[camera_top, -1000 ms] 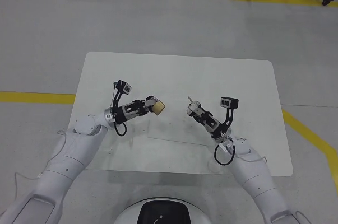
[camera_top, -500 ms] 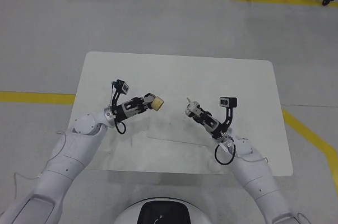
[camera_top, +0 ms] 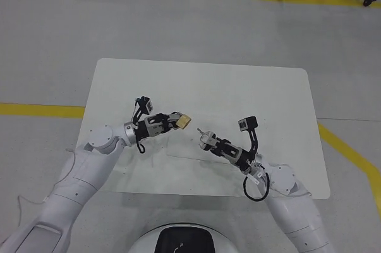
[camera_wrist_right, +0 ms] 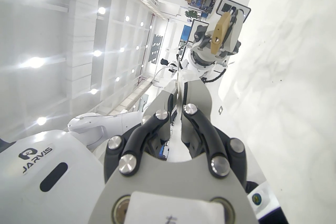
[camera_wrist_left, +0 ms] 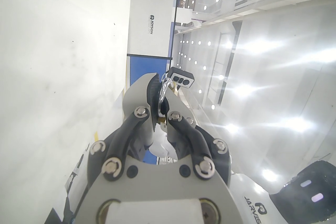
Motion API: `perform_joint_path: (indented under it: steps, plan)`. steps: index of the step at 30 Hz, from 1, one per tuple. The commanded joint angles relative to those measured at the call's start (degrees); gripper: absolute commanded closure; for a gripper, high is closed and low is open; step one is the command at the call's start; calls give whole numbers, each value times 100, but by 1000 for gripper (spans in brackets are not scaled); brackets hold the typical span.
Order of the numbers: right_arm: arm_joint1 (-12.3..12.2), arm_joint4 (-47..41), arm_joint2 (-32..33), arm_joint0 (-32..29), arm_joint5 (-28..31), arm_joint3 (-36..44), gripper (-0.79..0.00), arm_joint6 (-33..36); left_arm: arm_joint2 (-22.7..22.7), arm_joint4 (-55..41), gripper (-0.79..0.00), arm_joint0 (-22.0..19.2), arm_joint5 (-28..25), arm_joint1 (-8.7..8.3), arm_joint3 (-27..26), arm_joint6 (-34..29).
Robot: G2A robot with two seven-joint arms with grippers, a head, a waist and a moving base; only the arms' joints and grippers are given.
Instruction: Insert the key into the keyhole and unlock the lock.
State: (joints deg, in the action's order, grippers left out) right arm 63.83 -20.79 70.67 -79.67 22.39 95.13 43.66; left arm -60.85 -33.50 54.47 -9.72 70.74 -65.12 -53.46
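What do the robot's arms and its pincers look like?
The left arm and right arm have smooth, rounded white shells. Each wrist has a looping black cable and a small black camera on a bracket. The left pincer and right pincer match. Each has two pale grey fingers and black link bars with shiny silver bolts.

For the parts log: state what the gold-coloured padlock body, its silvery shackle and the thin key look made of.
Gold-coloured padlock body: likely brass, dull yellow sheen.
Silvery curved shackle: probably polished steel, bright glints.
Thin pale key: seemingly metal, seen edge-on; finish unclear.
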Motion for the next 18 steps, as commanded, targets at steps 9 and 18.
perform_joint_path:
  steps: [9, 18]
  plan:
    - [0, -313, -25, 28, -759, -46, 0, 57, 31, 250, 0, -60, -33, 15, -61, 33]
    - [52, -35, -265, 188, -1030, -138, 0, -255, -11, 532, 0, 53, -32, -10, -233, 133]
